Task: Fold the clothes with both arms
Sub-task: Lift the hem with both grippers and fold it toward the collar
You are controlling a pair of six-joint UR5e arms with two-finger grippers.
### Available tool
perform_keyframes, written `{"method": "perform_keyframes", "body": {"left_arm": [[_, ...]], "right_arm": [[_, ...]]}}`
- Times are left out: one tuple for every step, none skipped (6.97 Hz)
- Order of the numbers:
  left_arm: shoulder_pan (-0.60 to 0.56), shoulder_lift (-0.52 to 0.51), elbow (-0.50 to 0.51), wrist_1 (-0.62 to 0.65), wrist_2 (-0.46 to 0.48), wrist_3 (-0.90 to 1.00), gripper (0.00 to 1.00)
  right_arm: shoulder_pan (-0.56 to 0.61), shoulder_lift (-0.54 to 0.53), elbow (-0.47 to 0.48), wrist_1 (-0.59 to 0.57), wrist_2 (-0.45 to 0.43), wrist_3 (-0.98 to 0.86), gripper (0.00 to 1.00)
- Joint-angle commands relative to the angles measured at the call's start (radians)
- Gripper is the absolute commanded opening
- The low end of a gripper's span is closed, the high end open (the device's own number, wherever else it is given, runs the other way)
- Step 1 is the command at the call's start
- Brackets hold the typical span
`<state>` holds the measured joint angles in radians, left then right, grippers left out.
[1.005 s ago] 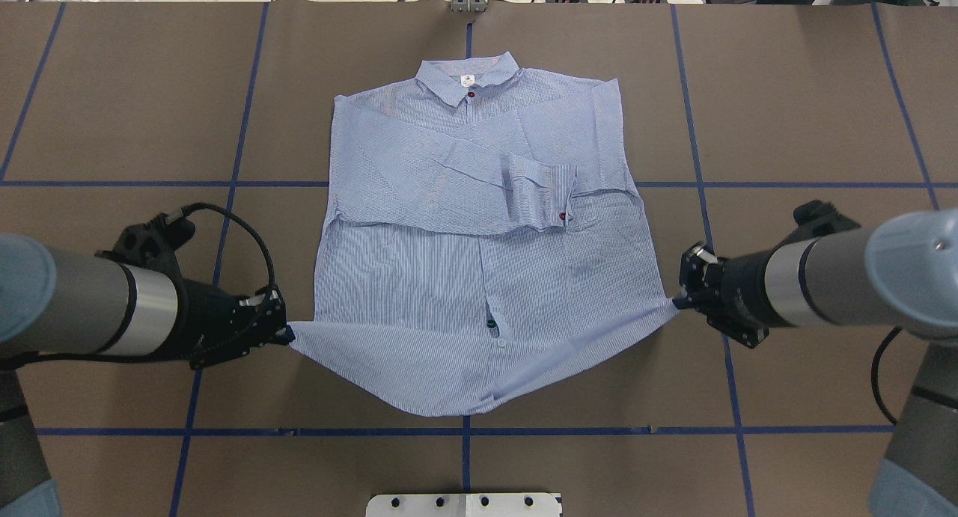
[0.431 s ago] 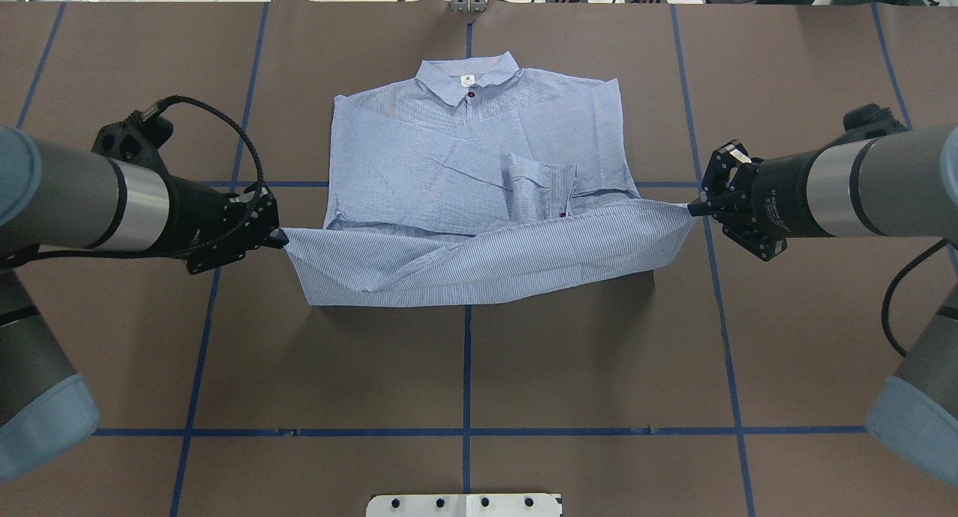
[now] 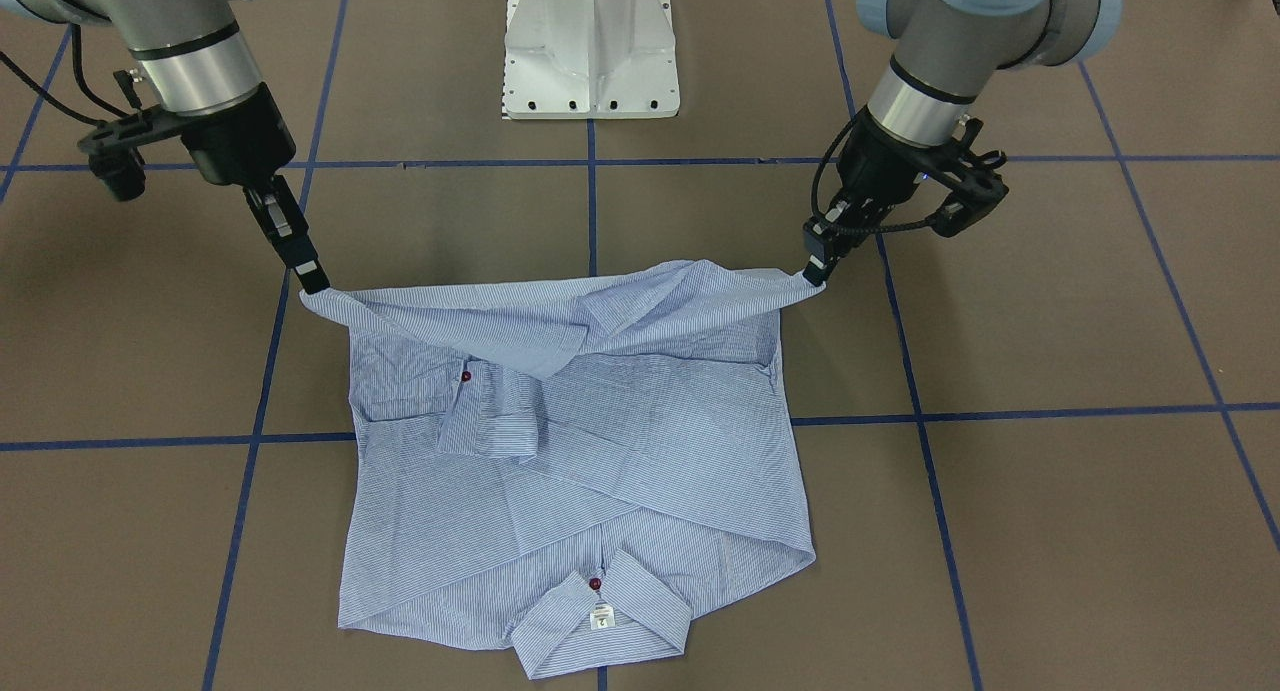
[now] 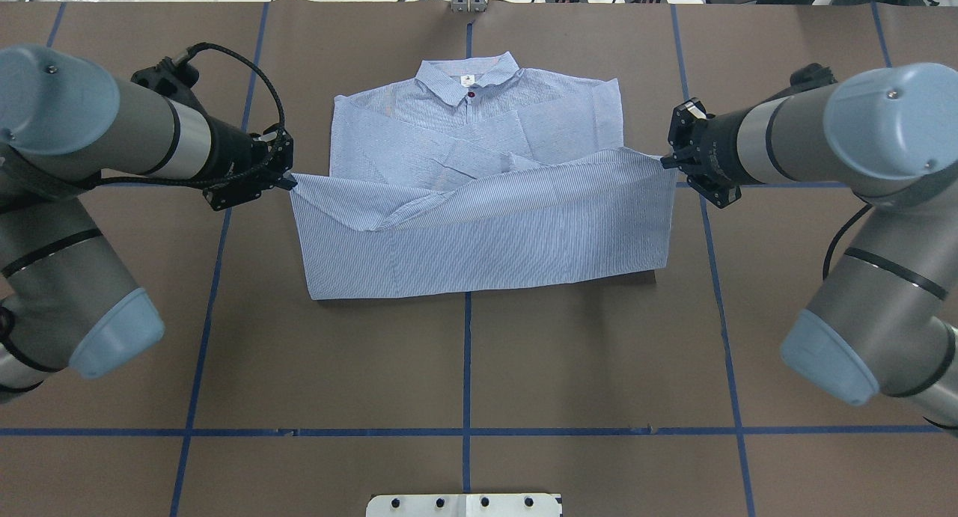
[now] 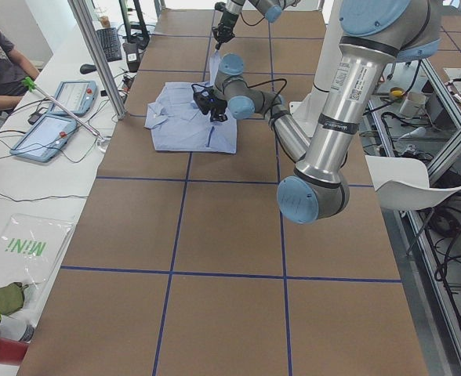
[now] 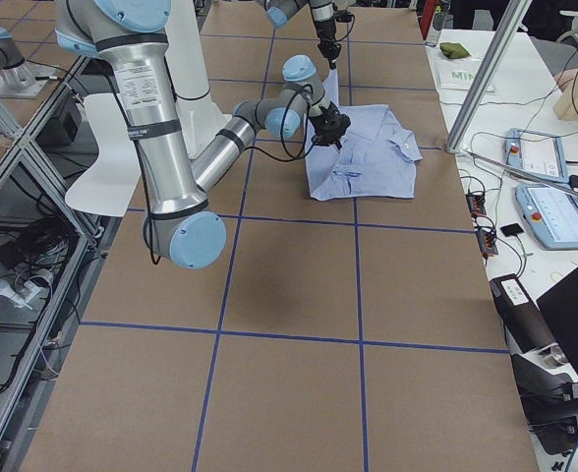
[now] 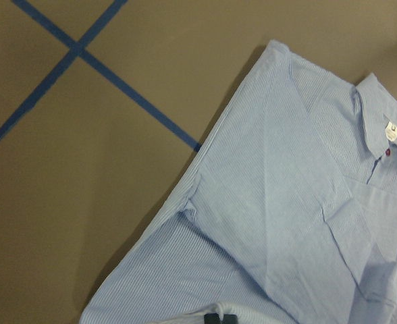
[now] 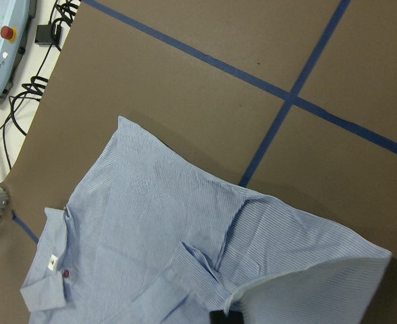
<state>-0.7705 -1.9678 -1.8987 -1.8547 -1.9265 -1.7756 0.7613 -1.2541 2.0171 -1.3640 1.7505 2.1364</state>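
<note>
A wide table covered in brown paper and marked with a grid of blue tape [image 4: 464, 352] is seen, with the robot's white pedestal base [image 3: 592, 46] at the middle of its near edge. Two robot arms of silver tubes with grey joints and light blue caps are stretched over it: the left arm [image 4: 112, 139] is extended from the table's left side and the right arm [image 4: 823, 139] from its right side.

A light blue, finely white-striped long-sleeved button-up shirt [image 4: 479, 225] is laid on the half of the table far from the robot, midway between the left and right edges, with its collar [image 4: 468, 75] pointed towards the far edge. Its sleeves are crossed over the chest, and a cuff [image 3: 490, 411] is seen lying on the front.

The black two-finger left gripper [image 4: 288, 180] is closed tightly on the shirt's hem corner on the left, and the black right gripper [image 4: 664, 160] is clamped on the hem corner on the right. The hem is held above the table between them, sagging in the middle, and the shirt's lower part is doubled over its body.

A small white neck label [image 4: 467, 82] is visible inside the collar, and a dark red button [image 4: 471, 94] just below it.
</note>
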Motion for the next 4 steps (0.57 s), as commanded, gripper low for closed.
{"method": "perform_keyframes", "body": {"left_arm": [[-0.038, -0.067, 0.183, -0.085, 0.001, 0.013, 0.0], [-0.036, -0.097, 0.292, -0.201, 0.004, 0.01, 0.0], [-0.039, -0.152, 0.399, -0.242, 0.006, 0.01, 0.0], [-0.055, -0.189, 0.465, -0.257, 0.018, 0.013, 0.0]], "right_arm": [[0.044, 0.106, -0.179, 0.005, -0.003, -0.071, 0.0], [0.055, 0.137, -0.242, 0.006, -0.003, -0.096, 0.0], [0.067, 0.175, -0.308, 0.006, -0.003, -0.101, 0.0], [0.069, 0.209, -0.405, 0.085, -0.005, -0.107, 0.0]]}}
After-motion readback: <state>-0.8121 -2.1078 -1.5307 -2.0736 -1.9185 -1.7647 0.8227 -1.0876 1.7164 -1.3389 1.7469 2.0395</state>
